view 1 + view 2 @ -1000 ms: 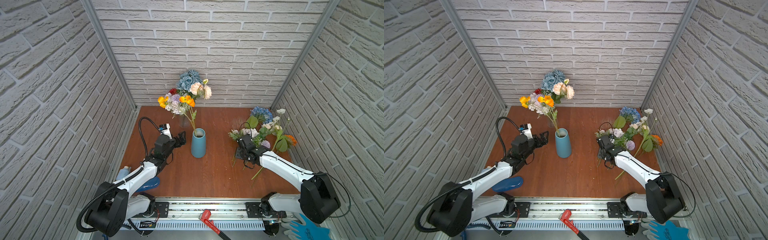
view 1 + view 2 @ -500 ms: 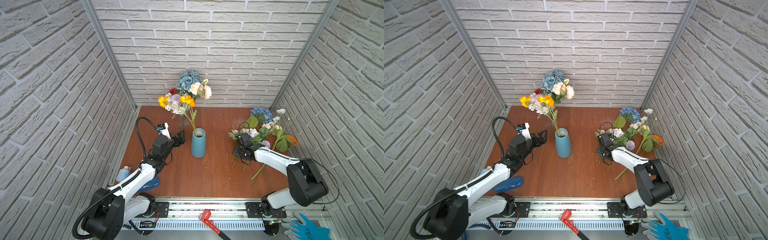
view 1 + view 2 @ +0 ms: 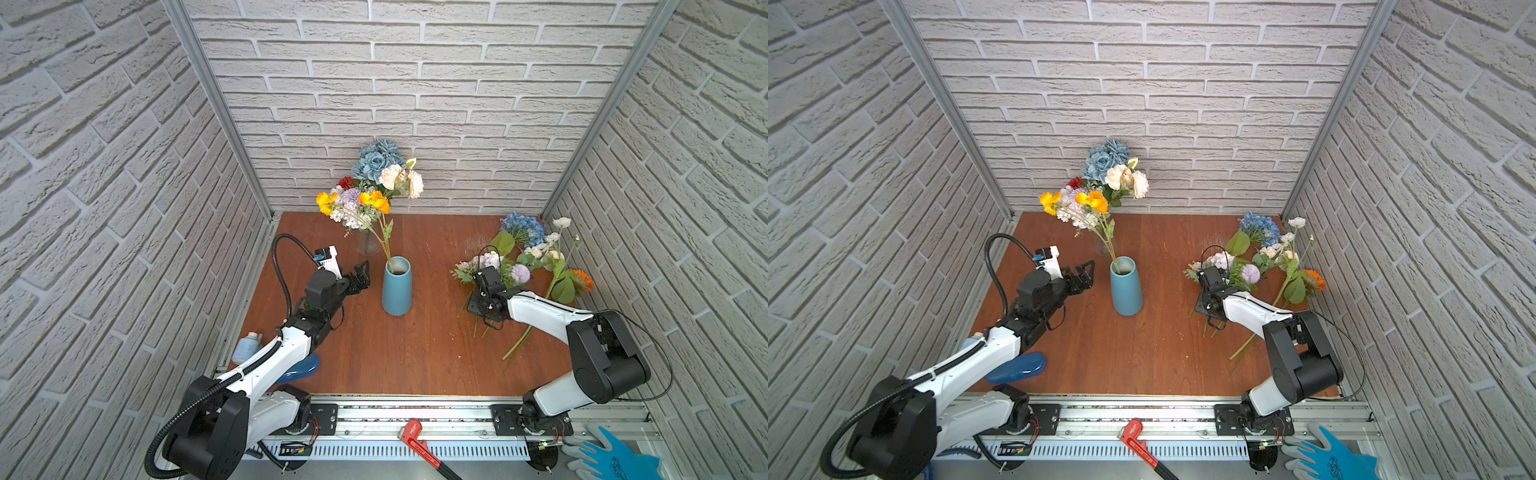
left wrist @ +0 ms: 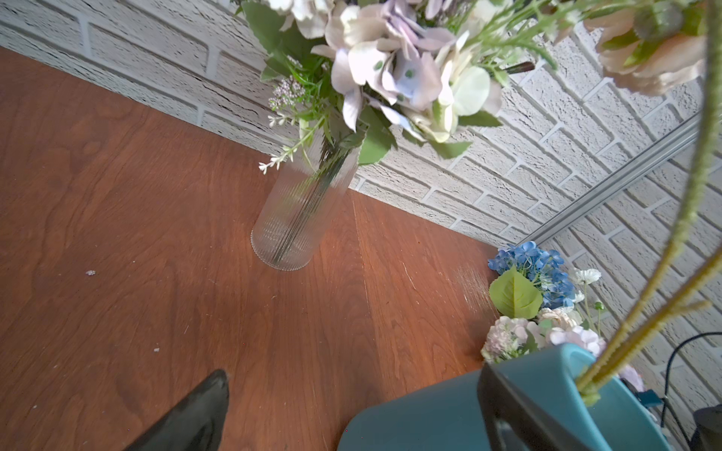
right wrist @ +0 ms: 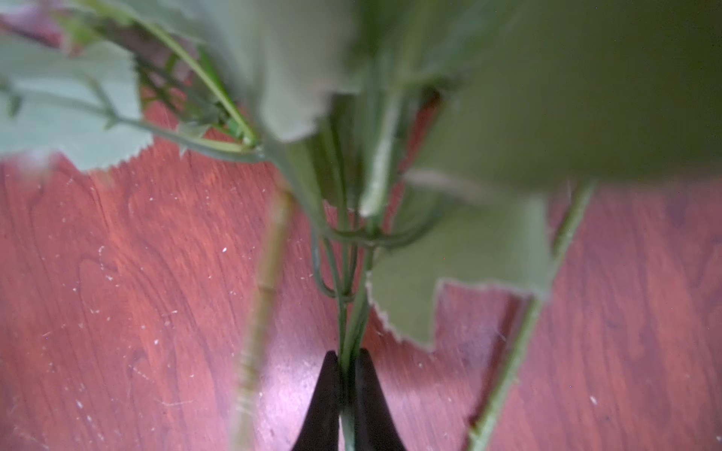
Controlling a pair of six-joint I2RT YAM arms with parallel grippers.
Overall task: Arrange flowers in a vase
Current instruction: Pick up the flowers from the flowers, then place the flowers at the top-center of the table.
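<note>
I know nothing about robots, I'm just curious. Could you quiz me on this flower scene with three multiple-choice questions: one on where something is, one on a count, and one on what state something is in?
1. Where do the loose flowers lie?
A. On the table beside the right arm
B. Inside a basket
C. On a shelf

2. How many vases stand on the table?
A. One
B. Two
C. Three

3. What is the right gripper doing?
A. Hanging wide open
B. Shut on green stems
C. Shut on a cup

Answers:
1 A: the heap lies flat on the wood next to that arm.
2 B: there is a blue vase and a glass vase behind it.
3 B: the right wrist view shows its jaws closed on thin stems.
</note>
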